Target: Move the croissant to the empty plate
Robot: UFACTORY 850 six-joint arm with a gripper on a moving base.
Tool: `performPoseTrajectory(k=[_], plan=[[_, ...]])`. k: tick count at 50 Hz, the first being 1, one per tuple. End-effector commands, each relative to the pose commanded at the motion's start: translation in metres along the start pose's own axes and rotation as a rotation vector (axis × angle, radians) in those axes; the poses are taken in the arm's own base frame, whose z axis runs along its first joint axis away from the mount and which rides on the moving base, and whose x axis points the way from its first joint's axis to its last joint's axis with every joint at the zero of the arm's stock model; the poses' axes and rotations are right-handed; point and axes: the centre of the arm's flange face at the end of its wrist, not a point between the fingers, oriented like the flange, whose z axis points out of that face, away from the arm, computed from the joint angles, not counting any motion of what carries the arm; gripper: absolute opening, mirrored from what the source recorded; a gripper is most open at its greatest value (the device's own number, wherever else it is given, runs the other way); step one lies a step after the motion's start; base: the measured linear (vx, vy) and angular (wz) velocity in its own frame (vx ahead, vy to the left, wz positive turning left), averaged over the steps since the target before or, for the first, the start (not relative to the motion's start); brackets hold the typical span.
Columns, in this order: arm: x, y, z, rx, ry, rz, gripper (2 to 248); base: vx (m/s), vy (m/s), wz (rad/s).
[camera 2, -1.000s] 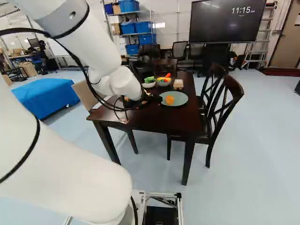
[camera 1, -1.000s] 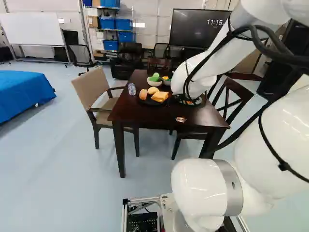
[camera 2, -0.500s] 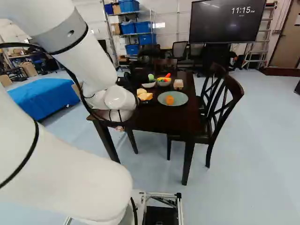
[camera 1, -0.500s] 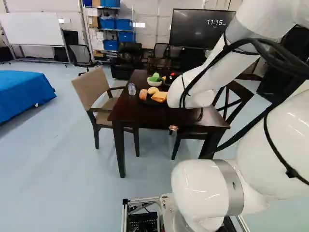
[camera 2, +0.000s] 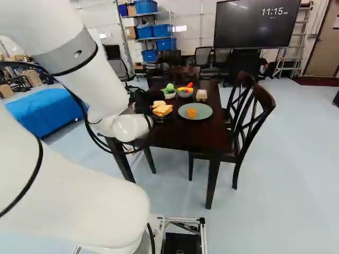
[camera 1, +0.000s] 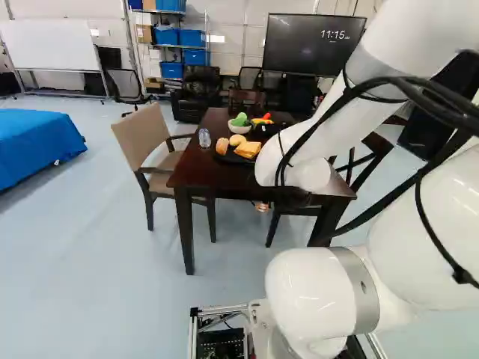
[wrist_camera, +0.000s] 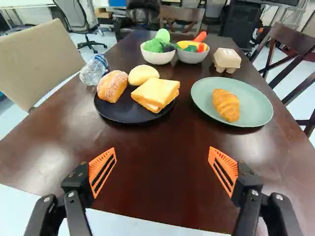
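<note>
My gripper shows as a dark shape (camera 2: 144, 100) at the wrist's end in the right base view, its fingertips not discernible there. In the wrist view the gripper (wrist_camera: 162, 169) stands wide open above the table's near part, nothing between its orange pads. The croissant (wrist_camera: 227, 105) lies on the green plate (wrist_camera: 202, 101), ahead of the gripper and beyond its fingers, touched by neither. Beside it a black plate (wrist_camera: 125, 117) carries a sugared roll (wrist_camera: 112, 86), a pale bun (wrist_camera: 143, 74) and a yellow-topped sandwich (wrist_camera: 155, 93).
Two bowls (wrist_camera: 156, 57) of toy vegetables and an egg carton (wrist_camera: 227, 60) stand farther along the dark table (camera 2: 185, 136). A plastic bottle (wrist_camera: 93, 70) lies by the black plate. Chairs flank the table: a beige one (camera 1: 142, 134), a dark one (camera 2: 255, 124).
The arm has drawn back from near the green plate, moving left in the right base view and uncovering the black plate's food. The croissant has stayed where it was on the green plate.
</note>
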Motion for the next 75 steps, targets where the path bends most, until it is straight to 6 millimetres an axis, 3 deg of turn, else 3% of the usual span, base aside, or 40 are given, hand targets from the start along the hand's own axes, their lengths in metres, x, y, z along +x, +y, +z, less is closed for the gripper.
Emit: performPoseTrajectory(k=[33,75], plan=[[-0.026,-0.010,-0.015,0.009,0.111,0.026,247,0.000,0.000,0.000],[-0.035,-0.012,-0.021,0.012,0.147,0.035,247,0.000,0.000,0.000]])
